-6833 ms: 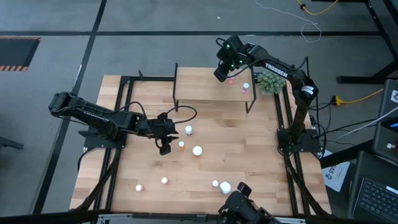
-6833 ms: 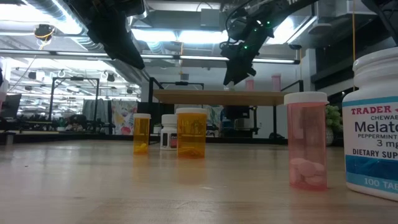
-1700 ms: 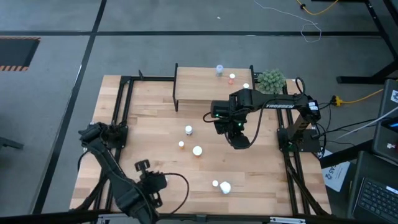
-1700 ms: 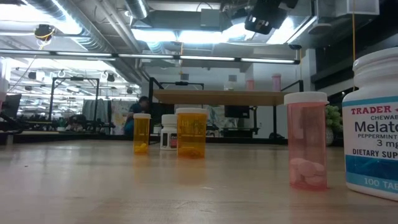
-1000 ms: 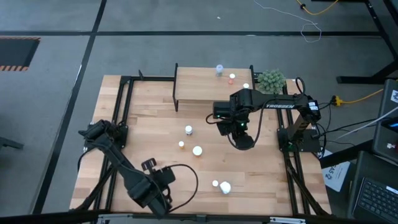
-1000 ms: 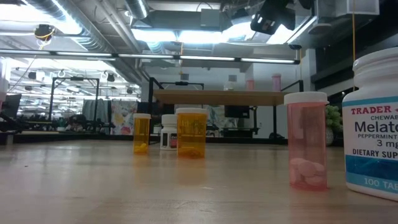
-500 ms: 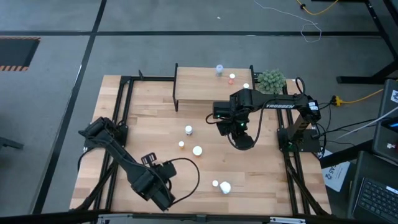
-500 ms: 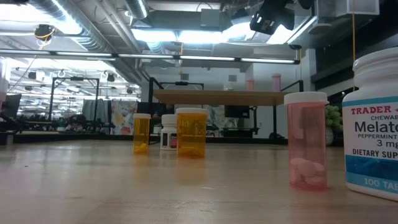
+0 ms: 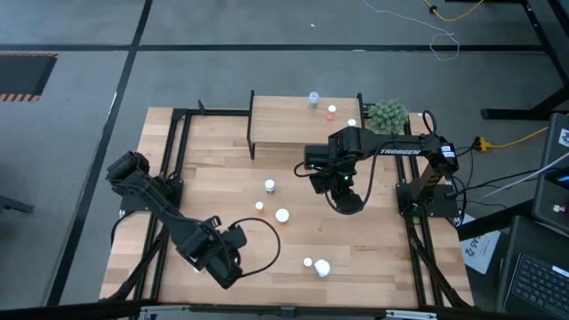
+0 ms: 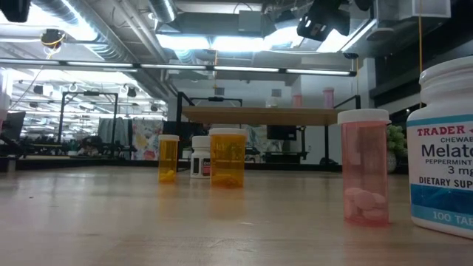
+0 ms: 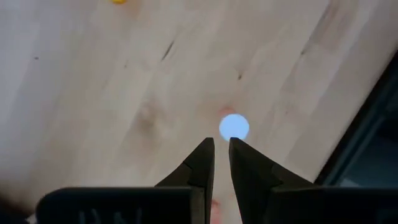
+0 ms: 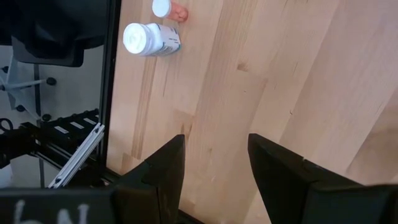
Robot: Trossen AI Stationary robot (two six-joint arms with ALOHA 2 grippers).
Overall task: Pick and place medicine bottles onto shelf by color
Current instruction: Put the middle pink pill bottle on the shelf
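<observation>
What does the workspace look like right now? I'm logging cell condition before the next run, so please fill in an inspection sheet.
Surface: light wooden tabletop, no spills seen.
Job's things: low light-wood shelf on black legs carries three small bottles near its far right; seven more stand on the table, among them an orange bottle, a pink bottle and a large white labelled bottle.
Clutter: small green plant beside the shelf.
Grippers: left gripper nearly closed and empty, above a white-capped bottle; right gripper open and empty over mid-table.
Cables: black cable looping from the left arm; yellow cable on the floor.
Surroundings: grey floor, a laptop to the right.
</observation>
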